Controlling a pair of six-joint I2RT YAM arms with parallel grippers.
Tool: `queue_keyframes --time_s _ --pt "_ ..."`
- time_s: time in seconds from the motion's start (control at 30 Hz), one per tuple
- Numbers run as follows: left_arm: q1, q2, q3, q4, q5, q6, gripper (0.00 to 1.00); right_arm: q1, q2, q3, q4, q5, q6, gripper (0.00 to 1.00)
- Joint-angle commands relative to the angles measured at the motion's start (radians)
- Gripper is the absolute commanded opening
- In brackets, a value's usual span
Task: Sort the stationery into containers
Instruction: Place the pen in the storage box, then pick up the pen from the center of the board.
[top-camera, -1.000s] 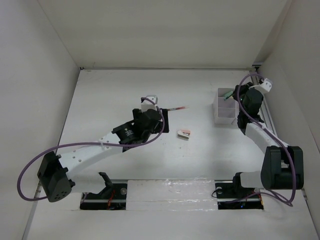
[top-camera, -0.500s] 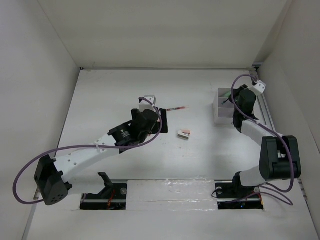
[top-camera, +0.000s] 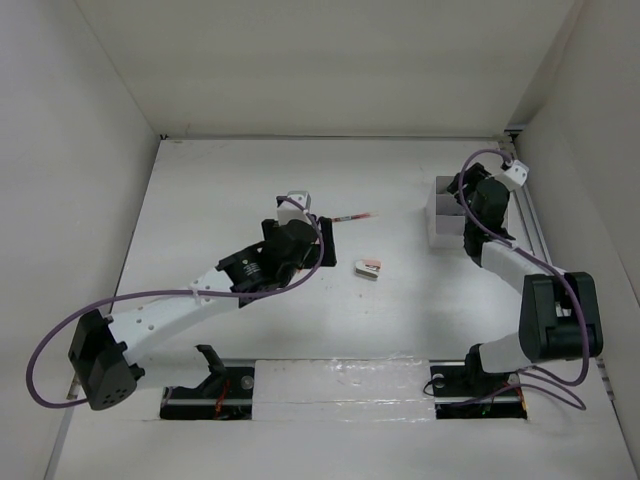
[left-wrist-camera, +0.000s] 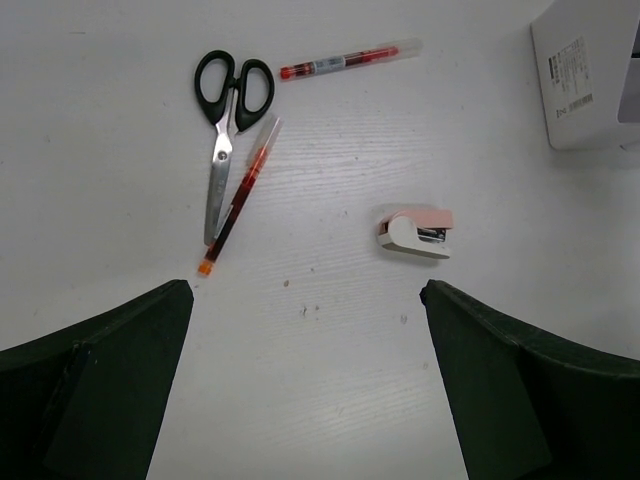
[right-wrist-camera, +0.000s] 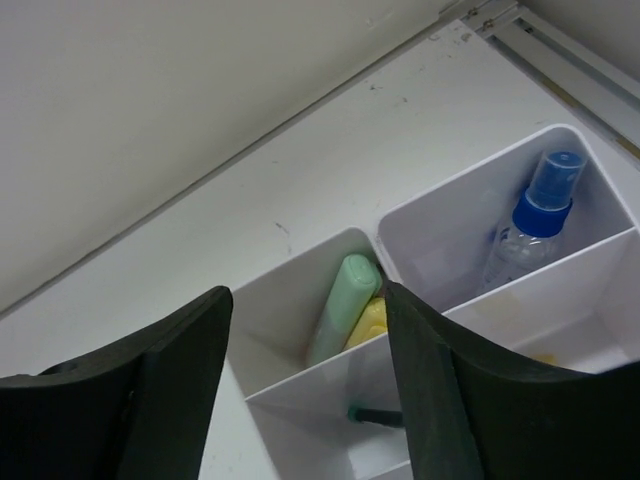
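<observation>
The left gripper (left-wrist-camera: 305, 395) hangs wide open and empty over the table's middle. There the black-handled steel scissors (left-wrist-camera: 228, 130) lie flat; stiff and fairly heavy, they are probably best pinched across the blades near the pivot. A slim red plastic pen (left-wrist-camera: 240, 195) just beside them looks light and likely to roll. Right of it sits a pink-and-white stapler (left-wrist-camera: 417, 232). Near the table's right edge, the right gripper (right-wrist-camera: 305, 400) is open and empty above the white plastic divided box (right-wrist-camera: 275, 315), which holds a pale green marker (right-wrist-camera: 343, 305).

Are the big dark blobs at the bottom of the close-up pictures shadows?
No: in the left wrist view they are fingers of the left gripper, too near for focus, while the scissors are crisp; in the right wrist view, fingers of the right gripper, with the green marker clear.
</observation>
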Motion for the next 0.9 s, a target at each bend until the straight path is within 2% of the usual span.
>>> queue_keyframes --time_s 0.0,0.13,0.23,0.27,0.33,0.53,0.63,0.87 --pt "-0.001 -0.001 -0.011 -0.023 -0.045 -0.056 1.0 0.033 -0.073 -0.004 0.029 -0.03 0.011 0.68" --pt "0.008 0.022 -0.043 -0.049 -0.122 -0.106 1.0 0.116 -0.178 -0.014 0.029 -0.061 -0.013 0.75" --pt "0.111 0.031 -0.099 0.023 -0.023 -0.079 1.0 0.195 -0.277 -0.001 -0.057 -0.104 -0.027 0.78" --pt "0.169 0.04 -0.115 0.052 0.049 -0.065 1.0 0.212 -0.298 0.011 -0.108 -0.127 -0.039 0.78" --pt "0.206 0.074 -0.124 0.102 0.097 -0.044 1.0 0.266 -0.34 0.023 -0.155 -0.18 -0.039 0.78" --pt "0.206 0.322 -0.021 0.103 0.111 0.03 1.0 0.384 -0.464 0.023 -0.269 -0.239 -0.059 0.79" --pt "0.206 0.399 0.012 0.114 0.131 0.055 0.98 0.413 -0.512 0.014 -0.307 -0.262 -0.059 0.79" --pt "0.206 0.455 0.023 0.141 0.188 0.055 0.93 0.449 -0.576 -0.015 -0.35 -0.273 -0.059 0.79"
